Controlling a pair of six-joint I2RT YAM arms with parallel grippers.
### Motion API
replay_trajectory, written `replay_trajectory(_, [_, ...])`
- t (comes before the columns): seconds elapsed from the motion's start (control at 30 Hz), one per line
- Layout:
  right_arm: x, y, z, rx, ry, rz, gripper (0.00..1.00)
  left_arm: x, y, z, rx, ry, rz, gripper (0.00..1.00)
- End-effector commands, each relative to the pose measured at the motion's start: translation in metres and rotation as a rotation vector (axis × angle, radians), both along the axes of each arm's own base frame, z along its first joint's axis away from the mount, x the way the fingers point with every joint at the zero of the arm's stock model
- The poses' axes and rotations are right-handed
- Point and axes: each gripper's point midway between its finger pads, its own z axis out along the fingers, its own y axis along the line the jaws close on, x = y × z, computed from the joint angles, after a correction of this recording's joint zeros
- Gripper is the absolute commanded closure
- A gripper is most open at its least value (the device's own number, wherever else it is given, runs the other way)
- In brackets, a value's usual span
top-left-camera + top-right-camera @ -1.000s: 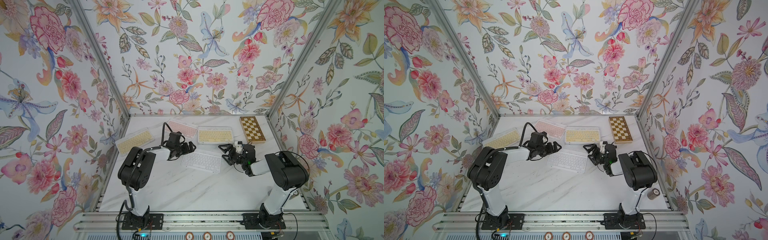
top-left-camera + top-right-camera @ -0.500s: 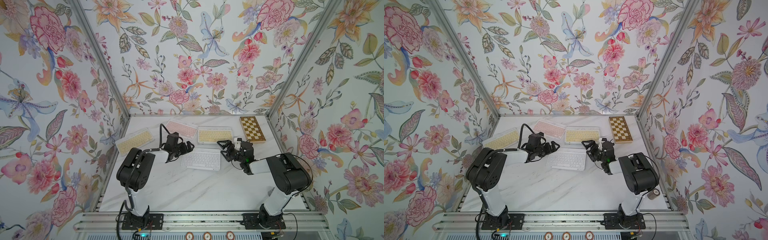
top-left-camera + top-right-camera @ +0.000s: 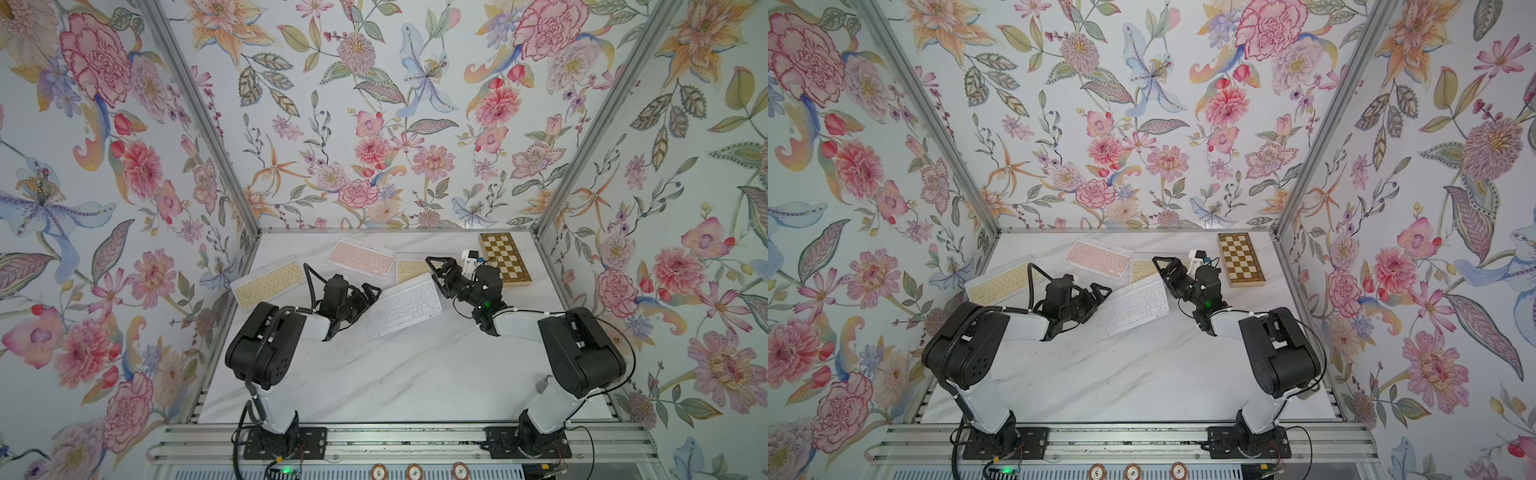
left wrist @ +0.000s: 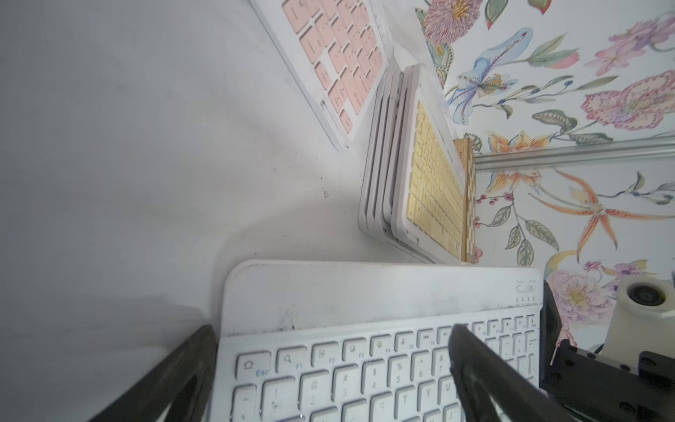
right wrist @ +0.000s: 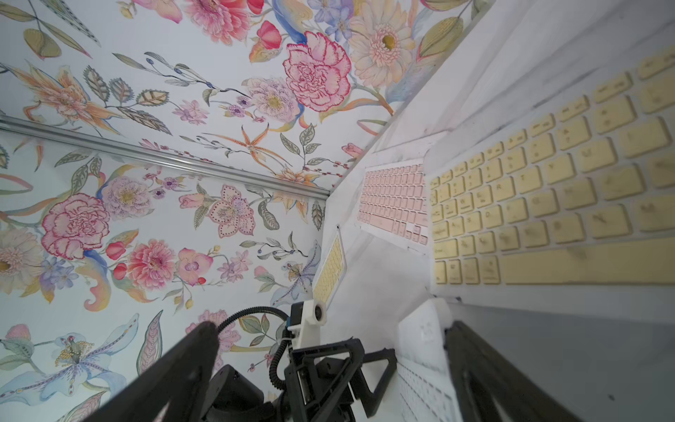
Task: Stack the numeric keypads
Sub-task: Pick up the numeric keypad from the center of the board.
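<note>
In the last second the white keypad's right end has been raised off the worktop — its far corner is now up in the air in front of the yellow-topped stack of keypads, not on it. My left gripper has its fingers apart, one off the keypad's short edge, one above the keys. The right gripper is spread wide at the other end. I judge lifting it onto the stack comes next — the pink keypad and yellow keypad wait.
</note>
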Motion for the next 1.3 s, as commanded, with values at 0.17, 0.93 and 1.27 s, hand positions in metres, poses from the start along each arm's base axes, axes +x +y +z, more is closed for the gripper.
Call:
replay_trajectory(0.17, [-0.024, 0.052, -0.013, 0.17, 0.102, 0.059, 0.01, -0.005, -0.021, 0.045, -0.23, -0.082, 0.003, 0.01])
replay_trajectory(0.93, [-0.071, 0.082, 0.003, 0.077, 0.464, 0.083, 0.01, -0.008, -0.01, 0.042, -0.195, -0.087, 0.046, 0.01])
replay_trajectory(1.27, [-0.101, 0.116, 0.017, 0.053, 0.537, 0.18, 0.01, -0.009, -0.01, 0.037, -0.195, -0.078, 0.044, 0.01])
